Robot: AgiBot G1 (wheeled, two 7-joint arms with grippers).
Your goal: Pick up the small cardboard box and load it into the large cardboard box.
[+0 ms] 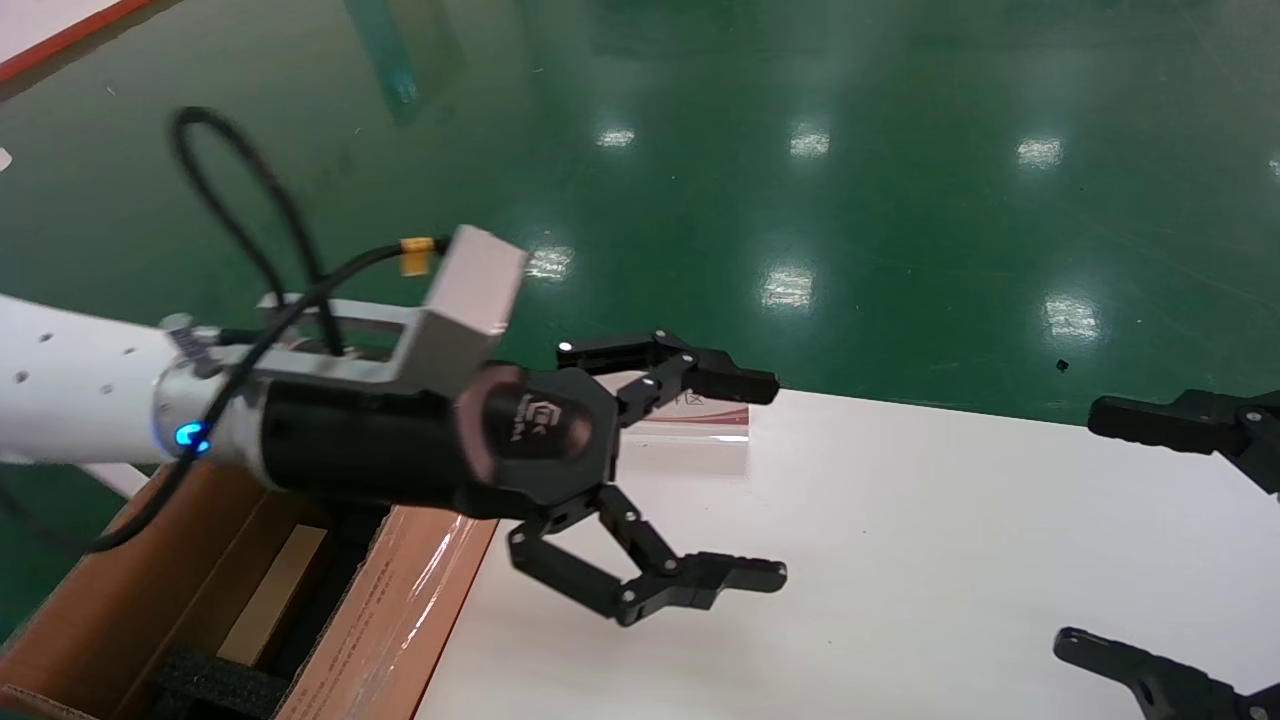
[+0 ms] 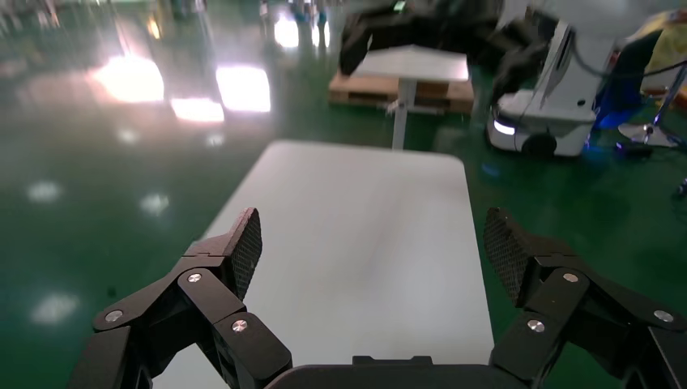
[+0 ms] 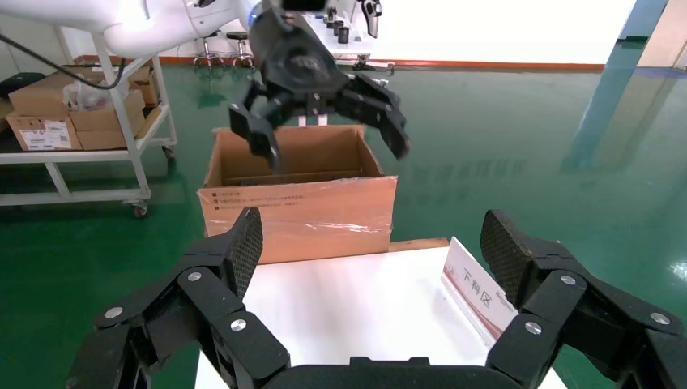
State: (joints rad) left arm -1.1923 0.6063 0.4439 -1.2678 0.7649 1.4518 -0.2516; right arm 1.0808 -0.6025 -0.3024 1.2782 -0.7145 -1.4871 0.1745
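**Hovering open-jawed over the table edge, beside the carton**

Spreading across every view, the green floor (image 1: 900,150) takes up the most room, glossy and dotted with lamp reflections. On it stands the white table (image 1: 900,560), whose bare top fills the lower right of the head view and runs away from the camera in the left wrist view.

Next in size is the large cardboard box (image 1: 110,590), standing at the table's left end with its top open. One long flap (image 3: 300,215) hangs down the side facing the table, covered in shiny clear tape, and black foam (image 1: 215,685) shows inside. In the head view a pale brown flat surface lies down in the foam, but whether that is the small cardboard box cannot be told; no small box shows on the table or in either pincer.

The left arm (image 1: 70,385) reaches in from the left, white at the forearm and black toward the wrist, with a looping black cable (image 1: 240,200) above it. Its left gripper (image 1: 760,480) hangs above the table's left end, just past the carton's taped flap, jaws spread wide and holding nothing.

The right gripper (image 1: 1100,530) sits at the right edge of the head view, over the table's far right end, jaws likewise wide apart and empty.

Smallest is a clear sign holder (image 3: 478,296) with a red strip and printed characters, standing on the table's far edge, partly hidden behind the left gripper in the head view.
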